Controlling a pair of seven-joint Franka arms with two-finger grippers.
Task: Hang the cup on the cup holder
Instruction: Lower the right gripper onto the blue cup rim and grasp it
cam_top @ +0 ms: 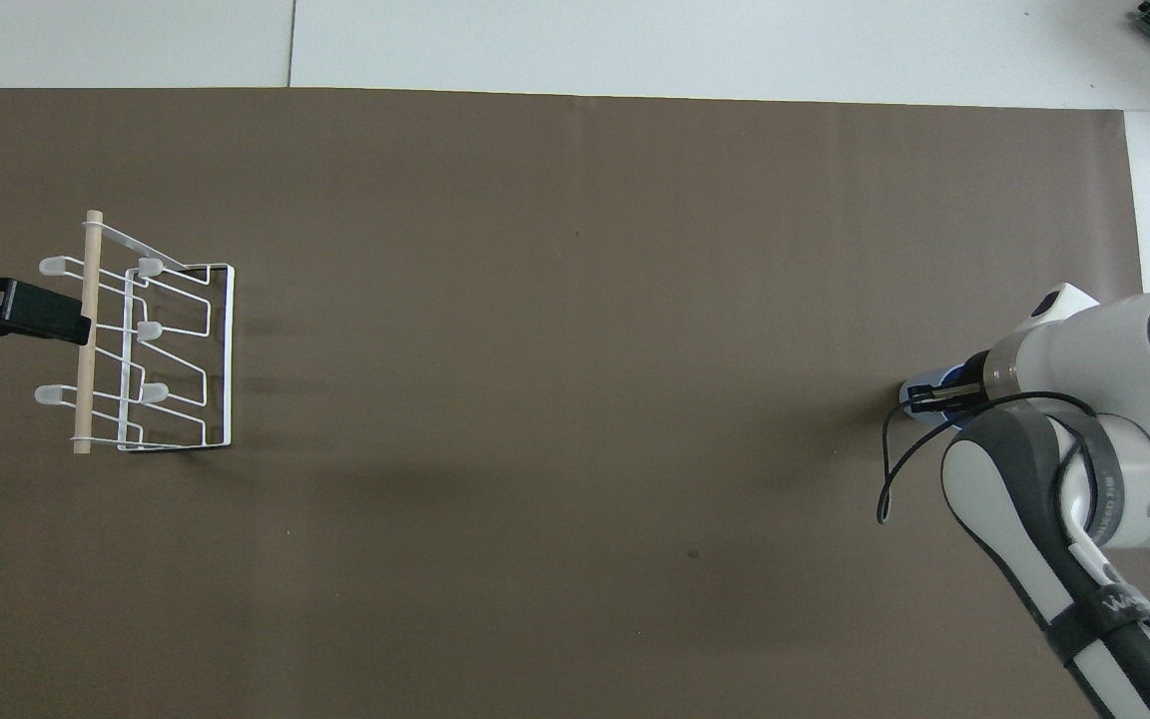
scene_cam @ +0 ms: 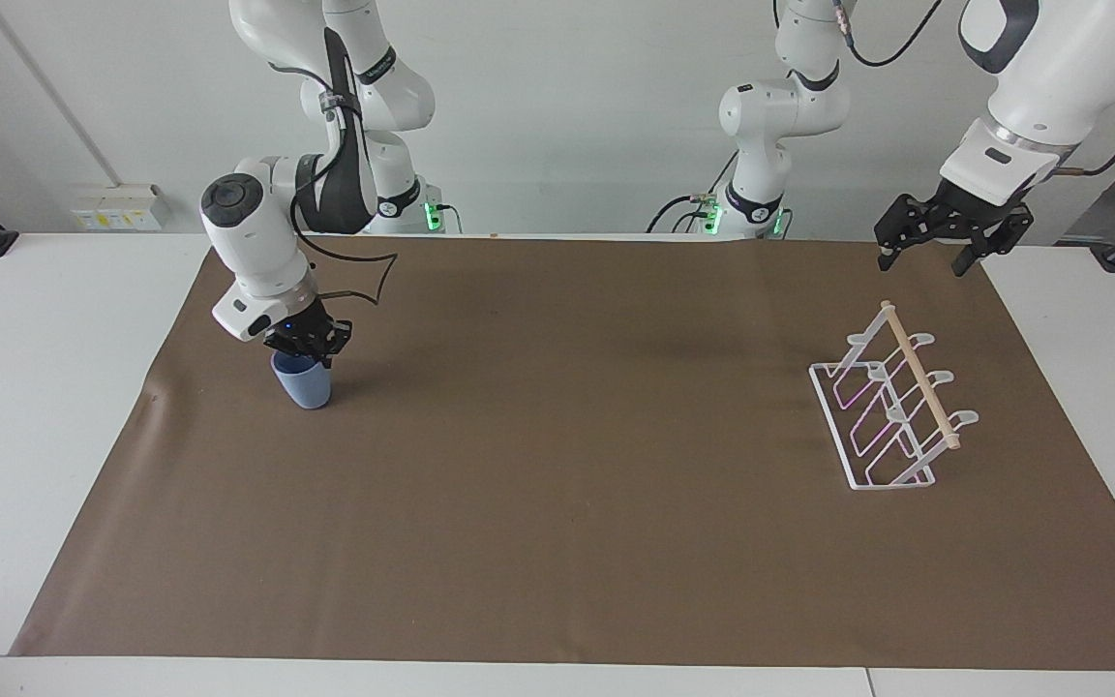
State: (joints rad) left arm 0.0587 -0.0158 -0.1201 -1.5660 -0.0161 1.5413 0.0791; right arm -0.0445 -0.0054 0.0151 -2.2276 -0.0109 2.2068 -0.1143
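The light-blue cup point(scene_cam: 304, 382) stands upright on the brown mat toward the right arm's end of the table; from overhead only a sliver of the cup point(cam_top: 919, 384) shows beside the arm. My right gripper point(scene_cam: 306, 351) point(cam_top: 934, 397) is down on the cup's rim, shut on its wall. The white wire cup holder point(scene_cam: 891, 407) point(cam_top: 141, 345), with its wooden dowel on top, stands toward the left arm's end. My left gripper point(scene_cam: 949, 254) point(cam_top: 11, 310) hangs open in the air over the mat's edge beside the holder, holding nothing.
The brown mat point(scene_cam: 567, 484) covers most of the white table point(scene_cam: 45, 387). A loose black cable point(cam_top: 889, 469) loops off the right arm's wrist. Wall sockets point(scene_cam: 117, 206) sit at the table's edge by the right arm's base.
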